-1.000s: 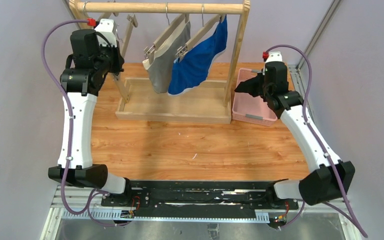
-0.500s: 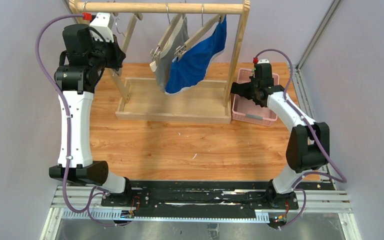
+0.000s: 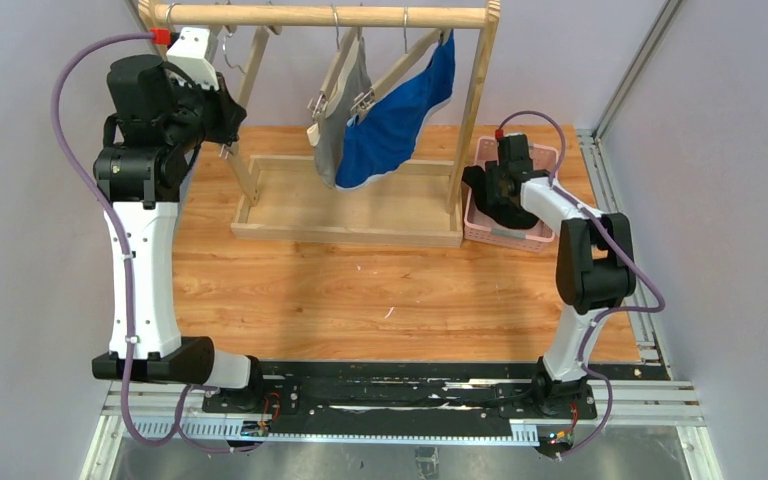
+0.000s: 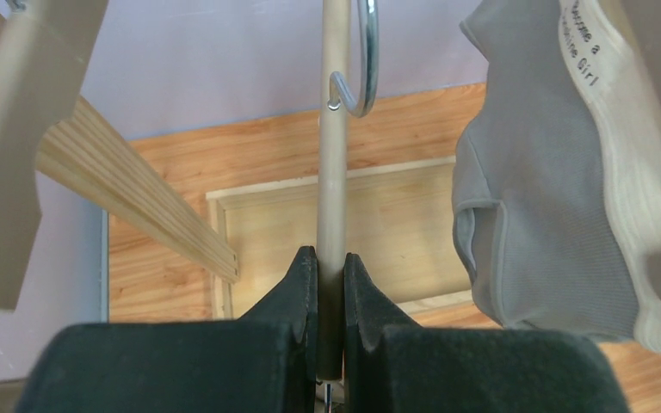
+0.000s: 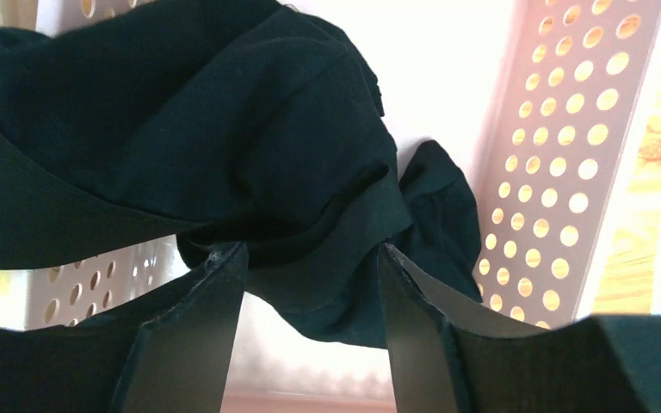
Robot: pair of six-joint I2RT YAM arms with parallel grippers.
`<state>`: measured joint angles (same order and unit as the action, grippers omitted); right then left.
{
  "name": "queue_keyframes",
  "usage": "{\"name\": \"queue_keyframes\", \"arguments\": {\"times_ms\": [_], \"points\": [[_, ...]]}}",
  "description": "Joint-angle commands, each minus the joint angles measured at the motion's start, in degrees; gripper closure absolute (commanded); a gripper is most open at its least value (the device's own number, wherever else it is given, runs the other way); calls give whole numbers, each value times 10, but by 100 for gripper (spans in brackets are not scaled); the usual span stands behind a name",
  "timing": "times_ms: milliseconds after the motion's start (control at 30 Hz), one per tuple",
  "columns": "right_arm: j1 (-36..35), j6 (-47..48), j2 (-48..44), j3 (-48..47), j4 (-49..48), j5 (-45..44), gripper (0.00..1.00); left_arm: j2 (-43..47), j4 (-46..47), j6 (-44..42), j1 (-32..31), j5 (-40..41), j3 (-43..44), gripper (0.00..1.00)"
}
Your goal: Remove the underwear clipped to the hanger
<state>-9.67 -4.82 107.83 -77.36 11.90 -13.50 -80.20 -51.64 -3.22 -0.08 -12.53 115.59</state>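
Now down in pink basket [image 5: 559, 172]: right jaws apart, black briefs [image 5: 224, 129] slack between (one delivered); clamps hanger [image 4: 334, 172] in left jaws.

Small dark print runs in two short lines along the pale waistband [image 4: 624, 163] of the grey briefs [image 4: 542, 206], at the upper right of the left wrist view. The letters stand tilted, reading down the band. Only the word "Girl" reads clearly. The line beside it ends in "a", its start cut off by the frame's top edge.
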Motion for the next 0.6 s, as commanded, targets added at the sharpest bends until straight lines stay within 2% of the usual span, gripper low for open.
{"name": "queue_keyframes", "arguments": {"times_ms": [0,300,567], "points": [[8,-6,-34,-2,8,-5,38,22,19,-3,5,4,12,100],[6,-7,-136,72,-17,9,34,15,43,-3,5,15,24,100],[-12,4,-157,78,-16,15,32,-18,55,0,5,28,88,100]]}}
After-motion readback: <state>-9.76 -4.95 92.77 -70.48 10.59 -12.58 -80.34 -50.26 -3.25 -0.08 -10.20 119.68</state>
